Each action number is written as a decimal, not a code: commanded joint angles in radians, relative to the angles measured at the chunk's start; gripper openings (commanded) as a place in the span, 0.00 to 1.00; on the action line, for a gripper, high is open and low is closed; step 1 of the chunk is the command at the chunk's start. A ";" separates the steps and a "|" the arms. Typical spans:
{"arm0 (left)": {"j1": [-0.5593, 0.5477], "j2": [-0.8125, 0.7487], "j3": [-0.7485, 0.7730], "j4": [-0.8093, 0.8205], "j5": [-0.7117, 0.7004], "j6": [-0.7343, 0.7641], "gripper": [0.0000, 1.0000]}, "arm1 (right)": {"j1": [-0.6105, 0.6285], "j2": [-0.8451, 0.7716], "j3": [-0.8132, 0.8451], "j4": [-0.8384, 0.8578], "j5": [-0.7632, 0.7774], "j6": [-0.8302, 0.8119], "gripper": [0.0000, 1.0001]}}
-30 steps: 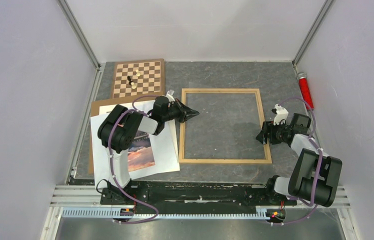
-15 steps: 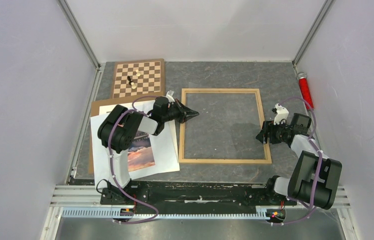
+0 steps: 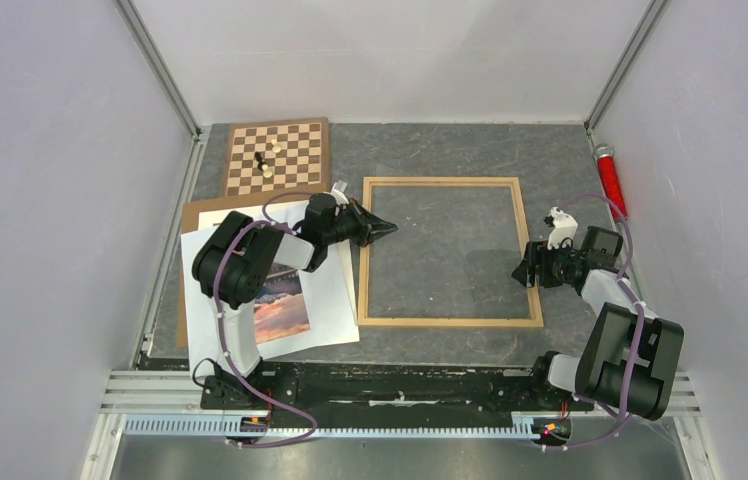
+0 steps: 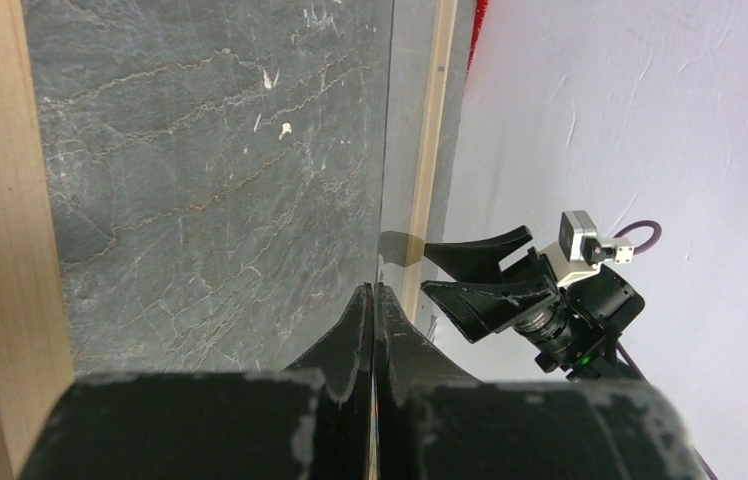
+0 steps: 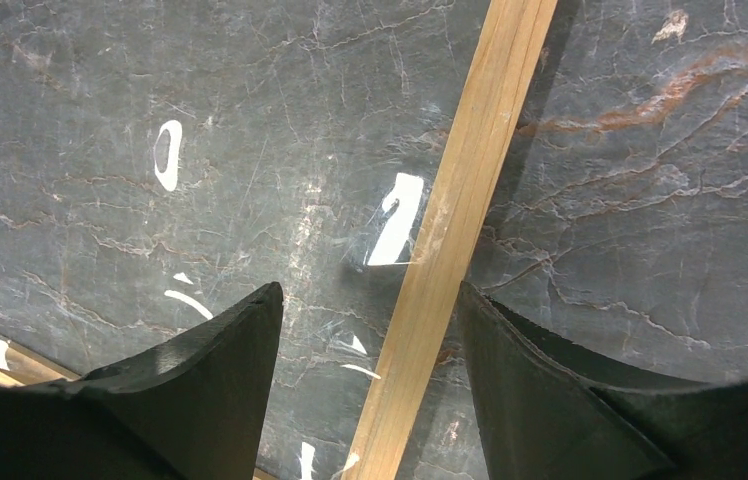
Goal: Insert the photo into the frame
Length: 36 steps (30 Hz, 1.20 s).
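Starting at the left, the photo (image 3: 285, 312) lies flat on white sheets (image 3: 330, 295) that sit on a brown board (image 3: 190, 212). It is left of the frame (image 3: 445, 182) and not in it. My left arm (image 3: 240, 260) hangs over the photo's top part and hides it. Behind them is a chessboard (image 3: 295, 145) with a few little pieces (image 3: 265, 163) on it. My left fingers (image 3: 390, 229) are shut tight and point right, over the frame's left side. The frame lies flat in the middle of the bench (image 3: 450, 150), and the gray bench shows through it. My right fingers (image 3: 522, 272) are open, one on each side of the frame's right strip. I cannot tell if they touch it. A red tube (image 3: 610, 180) lies at the bench's far right edge.
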 commanded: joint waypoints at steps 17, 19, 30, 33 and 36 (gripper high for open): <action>0.004 -0.066 -0.012 -0.033 -0.019 0.087 0.02 | 0.005 -0.030 -0.008 0.042 0.004 0.009 0.67; 0.004 -0.069 -0.017 -0.034 -0.023 0.090 0.02 | 0.006 -0.029 -0.008 0.043 0.002 0.009 0.67; 0.000 -0.073 -0.023 -0.042 -0.036 0.097 0.02 | 0.006 -0.036 -0.012 0.045 0.001 0.011 0.67; -0.002 -0.075 -0.020 -0.044 -0.036 0.096 0.02 | 0.006 -0.037 -0.014 0.046 0.001 0.012 0.67; -0.003 -0.077 -0.022 -0.045 -0.038 0.097 0.02 | 0.006 -0.037 -0.012 0.046 0.001 0.013 0.67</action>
